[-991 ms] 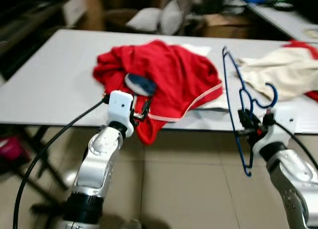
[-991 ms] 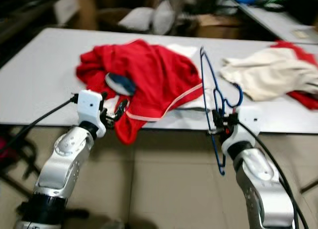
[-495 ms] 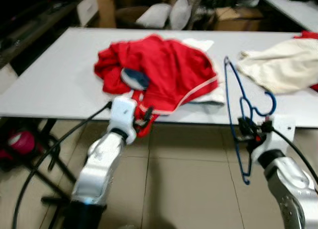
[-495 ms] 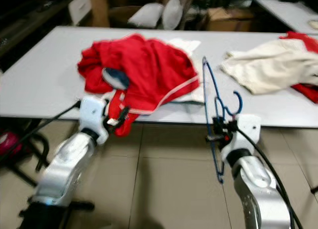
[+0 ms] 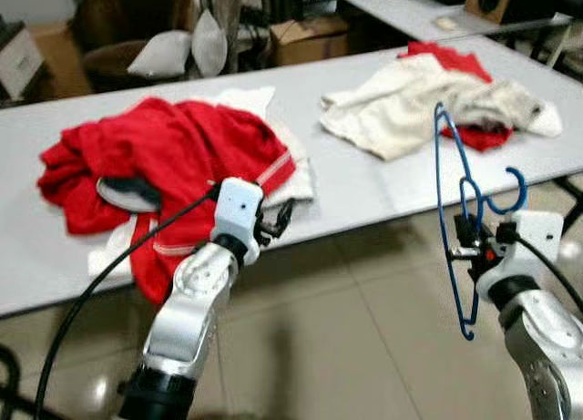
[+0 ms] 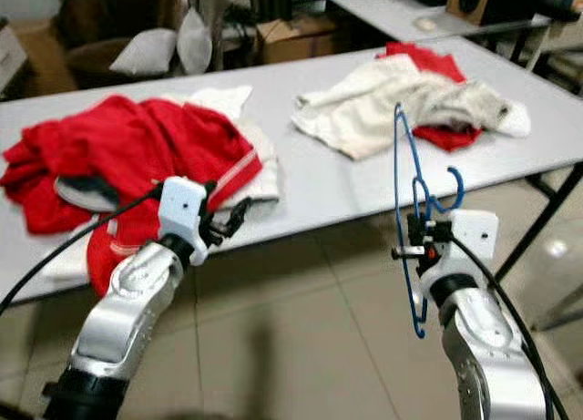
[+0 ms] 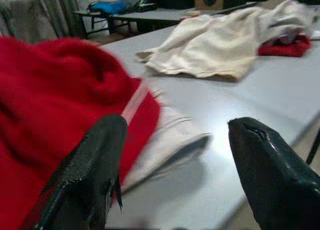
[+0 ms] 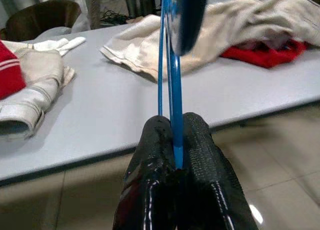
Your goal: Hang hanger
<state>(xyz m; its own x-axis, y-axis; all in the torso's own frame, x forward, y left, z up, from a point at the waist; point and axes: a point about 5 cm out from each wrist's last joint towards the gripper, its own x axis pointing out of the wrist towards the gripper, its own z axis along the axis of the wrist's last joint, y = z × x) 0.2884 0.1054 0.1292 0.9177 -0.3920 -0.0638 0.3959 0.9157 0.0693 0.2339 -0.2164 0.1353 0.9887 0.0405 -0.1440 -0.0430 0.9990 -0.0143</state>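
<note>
Change: the camera is swinging to the right, so the table (image 5: 364, 179) now runs diagonally; both arms are keeping their raised poses.
Right gripper (image 8: 173, 140): reaching forward at table-edge height, fingers pinching shut on the blue hanger (image 5: 453, 210).
Blue hanger: standing upright in front of the table edge, hook curling toward the robot's right.
Left gripper (image 5: 275, 221): held up beside the red garment (image 5: 164, 156), fingers spread wide, gripping nothing.
Cream cloth (image 6: 383, 97): lying further along the table.
</note>
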